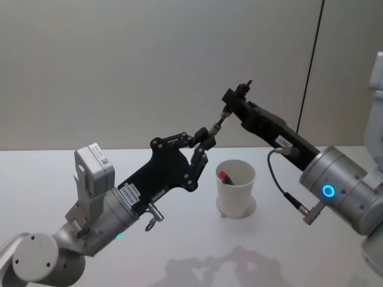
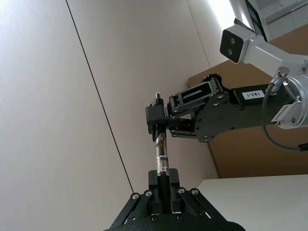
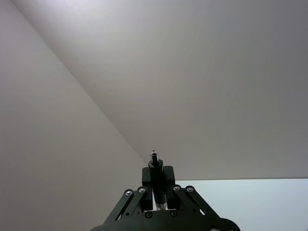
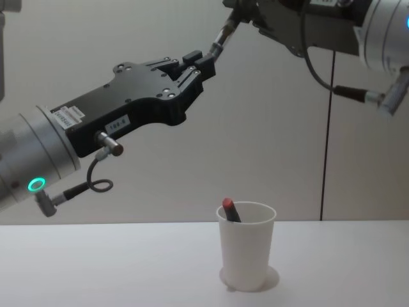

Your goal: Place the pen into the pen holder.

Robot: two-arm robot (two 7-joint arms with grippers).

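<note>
Pen [image 2: 161,153] gripped between left claw [image 1: 205,139] and right claw [image 1: 228,103]; above pen holder [image 1: 235,188]

One pen end visible, sticking out past the right end effector.

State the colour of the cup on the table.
Plain white; the pen holder shows best in the chest view.

Head view: looking down from above the paper cup [image 1: 236,186]. Chest view: facing the cup [image 4: 246,245] level, closer. Wrist views: aiming upward past the cup, toward the wall. Head and chest views are sharing the cup and table [image 1: 90,167].
</note>
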